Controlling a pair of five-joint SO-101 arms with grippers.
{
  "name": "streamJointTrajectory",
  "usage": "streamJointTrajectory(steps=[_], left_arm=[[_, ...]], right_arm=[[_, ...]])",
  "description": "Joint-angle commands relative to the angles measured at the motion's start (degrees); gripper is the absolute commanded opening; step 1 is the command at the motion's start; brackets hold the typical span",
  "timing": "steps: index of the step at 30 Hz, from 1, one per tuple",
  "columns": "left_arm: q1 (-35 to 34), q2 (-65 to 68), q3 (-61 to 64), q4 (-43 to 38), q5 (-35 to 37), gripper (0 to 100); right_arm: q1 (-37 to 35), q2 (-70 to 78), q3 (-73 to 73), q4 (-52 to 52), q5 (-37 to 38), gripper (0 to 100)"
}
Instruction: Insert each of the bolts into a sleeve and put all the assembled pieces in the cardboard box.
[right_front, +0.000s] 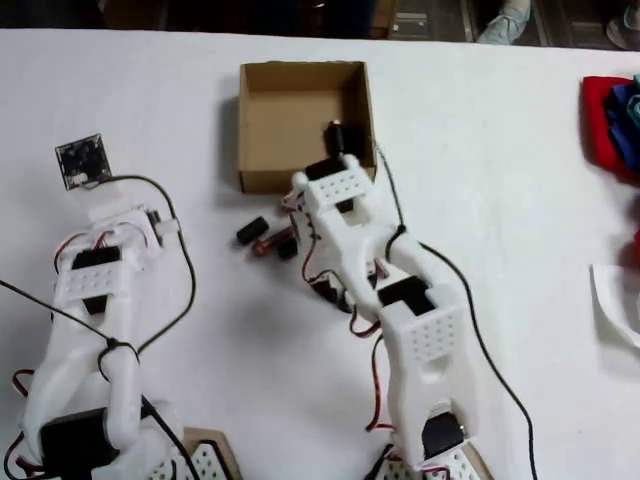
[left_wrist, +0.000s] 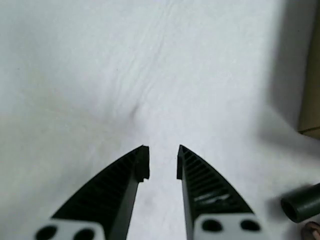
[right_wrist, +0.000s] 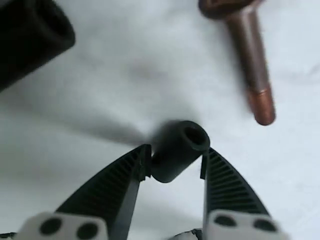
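My right gripper (right_wrist: 175, 160) is down at the table with its fingers shut on a short black sleeve (right_wrist: 180, 145). A copper bolt (right_wrist: 250, 70) lies loose just beyond it, and a second black sleeve (right_wrist: 30, 40) lies off to the other side. From above, these pieces, a black sleeve (right_front: 252, 230) and the bolt (right_front: 268, 246), sit just in front of the cardboard box (right_front: 258, 120), beside the right arm (right_front: 340, 200). A dark piece (right_front: 335, 131) lies inside the box. My left gripper (left_wrist: 162, 162) is open over bare table, with a sleeve (left_wrist: 300, 202) off to its side.
A small circuit board (right_front: 82, 160) on a cable lies at the far left. A red and blue cloth (right_front: 608, 115) and a white object (right_front: 615, 300) sit at the right edge. Black cables trail from both arms across the white table (right_front: 480, 150).
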Motion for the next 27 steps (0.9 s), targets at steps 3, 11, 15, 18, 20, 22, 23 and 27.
streamJointTrajectory(steps=[3, 11, 15, 18, 20, 22, 23, 27], left_arm=[[0.44, -0.44, -2.24, 0.09, 0.09, 12], [0.44, -0.44, -2.24, 0.09, 0.09, 12], [0.44, -0.44, -2.24, 0.09, 0.09, 12], [0.44, -0.44, -2.24, 0.35, 0.09, 12], [0.44, -0.35, -1.98, 0.62, -0.18, 12], [0.7, -0.62, -1.27, 0.97, -3.34, 12], [1.32, -0.79, -0.92, 0.97, -5.54, 12], [5.1, -0.79, -2.24, 5.63, -9.23, 12]], right_arm=[[-0.04, -0.4, -1.76, 0.75, 0.79, 15.5], [1.8, -0.4, -1.85, -1.36, 1.32, 3.9], [5.49, -0.4, -1.85, -1.63, 1.32, 2.1], [9.54, -0.84, -2.2, -1.63, 2.29, 2.0], [12.44, -1.36, -3.34, -1.19, 8.18, 2.0], [14.64, -2.95, -5.98, 1.36, 14.24, 2.0], [15.52, -4.26, -7.38, 2.95, 15.91, 2.0], [19.47, -16.31, -11.34, 5.76, 21.71, 2.0]])
